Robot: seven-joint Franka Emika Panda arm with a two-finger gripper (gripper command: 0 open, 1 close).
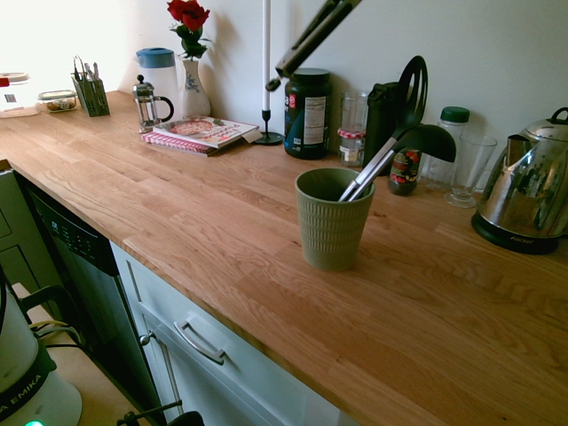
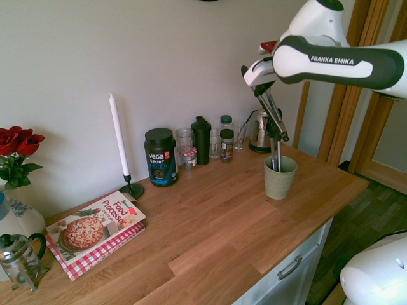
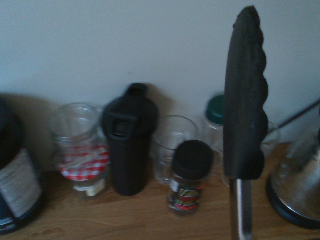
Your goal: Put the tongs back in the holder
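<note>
The tongs hang slanted in the air from my gripper, which is shut on their upper end; their black tips point down well above the holder's rim. The holder is an olive-green ribbed cup on the wooden counter. In the first exterior view the tongs cross the top of the picture, up and to the left of the holder, and the gripper is out of frame. A black ladle and a slotted spatula stand in the holder. One scalloped black tip of the tongs stands upright in the right half of the wrist view.
Along the wall stand a steel kettle, glasses, jars, a black bottle, a dark tub and a white candle. A cookbook, French press, vase of roses and cutlery caddy sit further left.
</note>
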